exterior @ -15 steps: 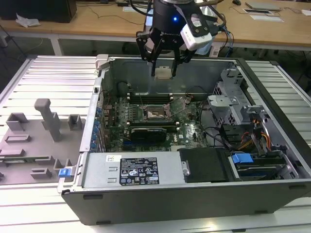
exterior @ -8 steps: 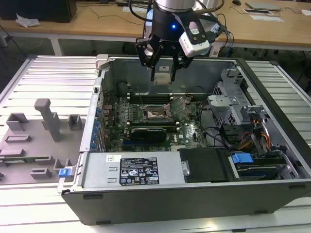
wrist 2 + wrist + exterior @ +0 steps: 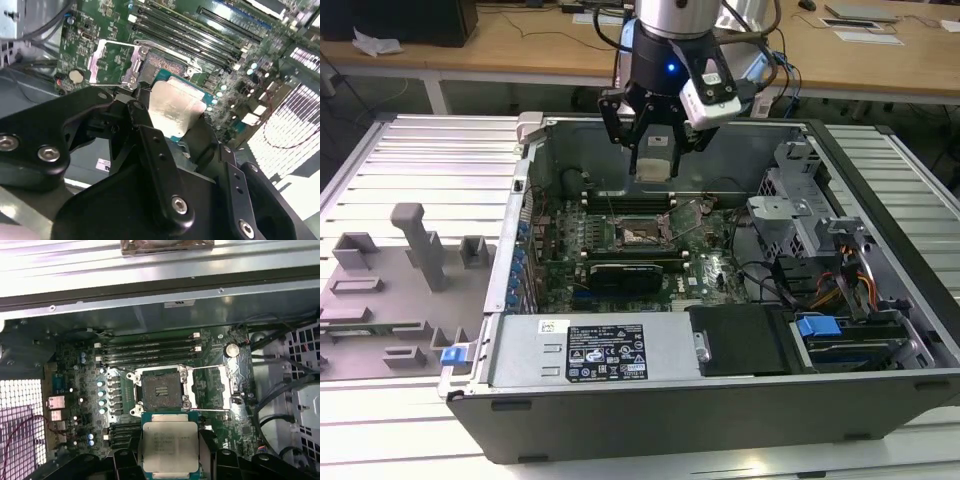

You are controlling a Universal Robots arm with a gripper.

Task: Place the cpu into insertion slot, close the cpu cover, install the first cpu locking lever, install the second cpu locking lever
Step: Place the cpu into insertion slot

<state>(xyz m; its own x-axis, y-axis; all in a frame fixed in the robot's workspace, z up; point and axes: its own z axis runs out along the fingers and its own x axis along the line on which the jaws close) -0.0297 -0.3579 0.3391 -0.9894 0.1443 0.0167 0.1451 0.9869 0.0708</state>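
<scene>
- Starting at the exterior view's left, we see a grey fixture tray on the desk, just beside the open computer case.
- Near the case's far wall, the gripper hangs above the green motherboard. It is clenched on the cpu, with fingers on two opposite edges and the chip held flat.
- We judge the cpu light and stiff but fragile. Its smooth metal top looks slippery and its underside should not be touched, so the bare edges are the right place to hold it.
- Below the chip and apart from it, the insertion slot lies near the middle of the board. Its pin field is uncovered, and we expect those pins to bend easily.
- Just to the exterior view's right of the slot, the cpu cover lies swung open. We take it for a thin, springy frame on its hinge.
</scene>
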